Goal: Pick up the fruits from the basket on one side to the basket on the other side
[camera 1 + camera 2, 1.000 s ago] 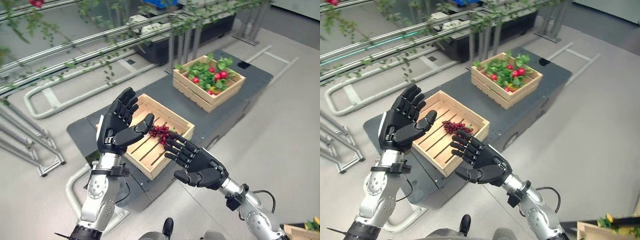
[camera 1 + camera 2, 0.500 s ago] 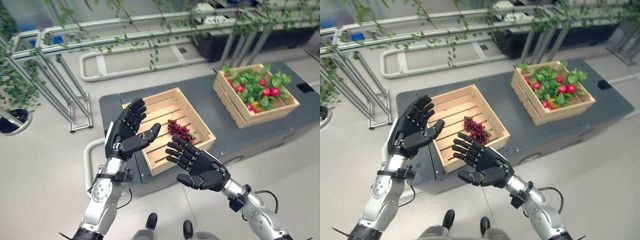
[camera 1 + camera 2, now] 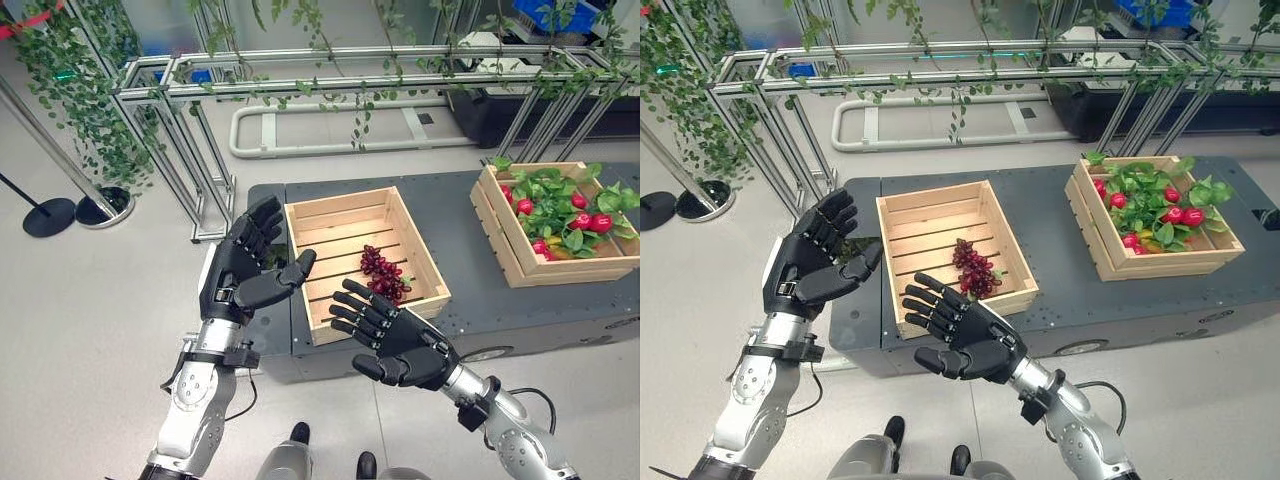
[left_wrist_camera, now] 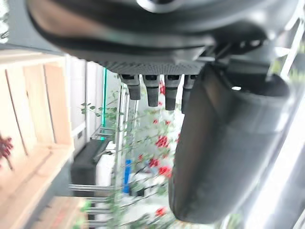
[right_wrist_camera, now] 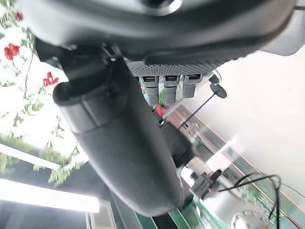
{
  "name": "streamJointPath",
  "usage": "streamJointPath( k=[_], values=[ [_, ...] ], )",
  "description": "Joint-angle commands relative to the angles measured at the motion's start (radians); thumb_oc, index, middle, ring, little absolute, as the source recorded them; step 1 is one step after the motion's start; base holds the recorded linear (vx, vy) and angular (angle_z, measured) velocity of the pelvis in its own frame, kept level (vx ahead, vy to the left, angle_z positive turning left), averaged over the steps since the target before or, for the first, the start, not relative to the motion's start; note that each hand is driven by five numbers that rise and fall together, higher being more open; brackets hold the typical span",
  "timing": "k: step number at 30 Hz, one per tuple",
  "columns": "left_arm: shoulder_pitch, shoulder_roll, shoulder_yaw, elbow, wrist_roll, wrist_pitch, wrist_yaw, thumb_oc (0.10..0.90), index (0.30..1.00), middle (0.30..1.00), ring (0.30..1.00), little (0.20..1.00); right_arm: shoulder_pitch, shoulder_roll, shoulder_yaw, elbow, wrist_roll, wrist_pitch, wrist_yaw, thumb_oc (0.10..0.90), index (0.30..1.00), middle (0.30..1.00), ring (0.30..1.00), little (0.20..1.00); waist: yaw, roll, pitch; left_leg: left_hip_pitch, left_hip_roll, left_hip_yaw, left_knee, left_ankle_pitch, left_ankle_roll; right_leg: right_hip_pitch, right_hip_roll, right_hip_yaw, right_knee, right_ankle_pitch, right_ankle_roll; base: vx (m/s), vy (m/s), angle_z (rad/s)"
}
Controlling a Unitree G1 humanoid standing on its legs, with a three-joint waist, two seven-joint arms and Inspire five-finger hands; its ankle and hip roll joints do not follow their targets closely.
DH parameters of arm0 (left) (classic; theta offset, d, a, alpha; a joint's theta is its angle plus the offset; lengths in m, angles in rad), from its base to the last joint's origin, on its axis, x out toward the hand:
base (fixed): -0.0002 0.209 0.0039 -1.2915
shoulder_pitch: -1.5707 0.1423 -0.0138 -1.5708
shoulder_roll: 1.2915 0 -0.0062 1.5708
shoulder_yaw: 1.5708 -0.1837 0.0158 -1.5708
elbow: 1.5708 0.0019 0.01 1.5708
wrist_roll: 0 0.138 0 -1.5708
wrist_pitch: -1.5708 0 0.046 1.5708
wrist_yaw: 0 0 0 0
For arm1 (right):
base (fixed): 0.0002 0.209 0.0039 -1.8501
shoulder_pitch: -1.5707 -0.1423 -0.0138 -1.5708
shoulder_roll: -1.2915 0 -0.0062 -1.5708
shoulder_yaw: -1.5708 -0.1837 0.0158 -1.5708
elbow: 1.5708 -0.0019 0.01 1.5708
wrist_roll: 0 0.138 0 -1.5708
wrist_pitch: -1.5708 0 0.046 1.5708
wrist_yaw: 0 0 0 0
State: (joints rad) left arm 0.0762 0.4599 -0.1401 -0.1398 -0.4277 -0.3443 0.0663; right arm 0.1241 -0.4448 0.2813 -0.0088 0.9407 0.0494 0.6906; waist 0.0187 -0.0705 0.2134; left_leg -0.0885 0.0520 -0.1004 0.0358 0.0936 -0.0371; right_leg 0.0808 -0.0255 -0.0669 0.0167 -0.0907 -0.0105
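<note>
Here my left hand [image 3: 243,275] is raised at the near left corner of the dark platform [image 3: 470,290], palm turned inward, fingers straight and spread, thumb angled toward the crate; it holds nothing. My right hand [image 3: 395,340] hangs palm-up just in front of the near crate [image 3: 345,208], fingers stretched out and apart, and it too is empty.

The near crate is a pale slatted wooden box, and a bunch of dark red grapes [image 3: 381,273] lies on its floor toward the right wall: a small tight cluster of round, glossy berries. The far crate [image 3: 505,240], the same pale wood, stands well apart on the platform's right end and is heaped with green leaves [image 3: 552,195] among which several bright red round fruits [image 3: 598,222] show, along with a hint of something yellow.
</note>
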Motion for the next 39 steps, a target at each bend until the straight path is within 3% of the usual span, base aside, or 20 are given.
streamJointPath(
  k=[1, 5, 9, 16, 20, 28, 31, 39],
  values=[
    [-0.094, 0.036, 0.06, -0.006, 0.097, -0.159, 0.046, 0.8, 0.9, 0.9, 0.9, 0.9, -0.012, -0.01, -0.036, -0.033, -0.023, -0.045, 0.055, 0.8, 0.9, 0.9, 0.9, 0.9, -0.014, 0.017, -0.081, -0.046, 0.015, 0.029, -0.061, 0.048, -0.013, -0.032, -0.023, 0.035, -0.102, 0.15, 0.053, 0.03, 0.241, 0.05],
    [-0.149, 0.076, 0.039, 0.039, 0.208, -0.164, 0.085, 0.8, 0.9, 0.9, 0.9, 0.9, 0.016, -0.03, -0.038, 0.075, -0.076, -0.077, 0.053, 0.8, 0.9, 0.9, 0.9, 0.9, -0.029, 0.028, -0.083, 0.011, -0.007, 0.013, -0.095, 0.015, -0.003, -0.046, -0.057, 0.017, -0.091, 0.149, 0.081, 0.13, 0.277, -0.19],
    [-0.142, 0.148, 0.054, 0.048, 0.298, -0.156, 0.095, 0.8, 0.9, 0.9, 0.9, 0.9, 0.108, -0.042, -0.063, 0.058, -0.087, -0.032, 0.048, 0.8, 0.9, 0.9, 0.9, 0.9, -0.051, 0.02, -0.106, 0.077, -0.01, 0.04, -0.123, -0.019, 0.013, -0.058, -0.093, 0.024, -0.078, 0.156, 0.115, 0.15, 0.143, -0.29],
    [-0.253, 0.21, -0.023, 0.104, 0.481, -0.091, 0.192, 0.8, 0.9, 0.9, 0.9, 0.9, 0.102, -0.07, 0.001, 0.127, -0.167, 0.006, 0.061, 0.8, 0.9, 0.9, 0.9, 0.9, -0.083, 0.015, -0.103, 0.084, -0.007, 0.087, -0.112, -0.048, 0.025, -0.09, -0.1, 0.065, -0.067, 0.163, 0.128, 0.05, 0.047, -0.23],
    [-0.404, 0.261, -0.141, 0.196, 0.613, -0.061, 0.315, 0.8, 0.9, 0.9, 0.9, 0.9, 0.009, -0.122, 0.064, 0.206, -0.171, 0.019, 0.035, 0.8, 0.9, 0.9, 0.9, 0.9, -0.1, 0.008, -0.039, 0.003, 0.007, 0.106, -0.005, -0.065, 0.01, -0.152, -0.091, 0.097, -0.034, 0.172, 0.121, -0.15, -0.035, -0.16],
    [-0.585, 0.328, -0.304, 0.314, 0.761, -0.011, 0.489, 0.8, 0.9, 0.9, 0.9, 0.9, -0.021, -0.153, 0.102, 0.26, -0.135, -0.01, -0.021, 0.8, 0.9, 0.9, 0.9, 0.9, -0.142, 0.004, 0.054, -0.071, 0.031, 0.11, 0.023, -0.044, 0.0, -0.227, -0.043, 0.12, 0.037, 0.143, 0.098, -0.1, -0.053, -0.21],
    [-0.693, 0.337, -0.402, 0.362, 0.842, 0.058, 0.524, 0.8, 0.9, 0.9, 0.9, 0.9, -0.055, -0.147, 0.139, 0.287, -0.121, -0.011, -0.017, 0.8, 0.9, 0.9, 0.9, 0.9, -0.159, 0.004, 0.106, -0.138, 0.038, 0.106, 0.074, -0.036, -0.011, -0.28, -0.022, 0.119, 0.091, 0.123, 0.078, -0.1, -0.075, 0.01],
    [-0.919, 0.379, -0.563, 0.537, 0.911, 0.117, 0.652, 0.8, 0.9, 0.9, 0.9, 0.9, -0.12, -0.169, 0.187, 0.345, -0.071, -0.03, 0.014, 0.8, 0.9, 0.9, 0.9, 0.9, -0.187, 0.003, 0.195, -0.286, 0.043, 0.099, 0.198, -0.033, -0.028, -0.397, -0.006, 0.106, 0.193, 0.097, 0.046, -0.07, -0.043, -0.05]
  ],
)
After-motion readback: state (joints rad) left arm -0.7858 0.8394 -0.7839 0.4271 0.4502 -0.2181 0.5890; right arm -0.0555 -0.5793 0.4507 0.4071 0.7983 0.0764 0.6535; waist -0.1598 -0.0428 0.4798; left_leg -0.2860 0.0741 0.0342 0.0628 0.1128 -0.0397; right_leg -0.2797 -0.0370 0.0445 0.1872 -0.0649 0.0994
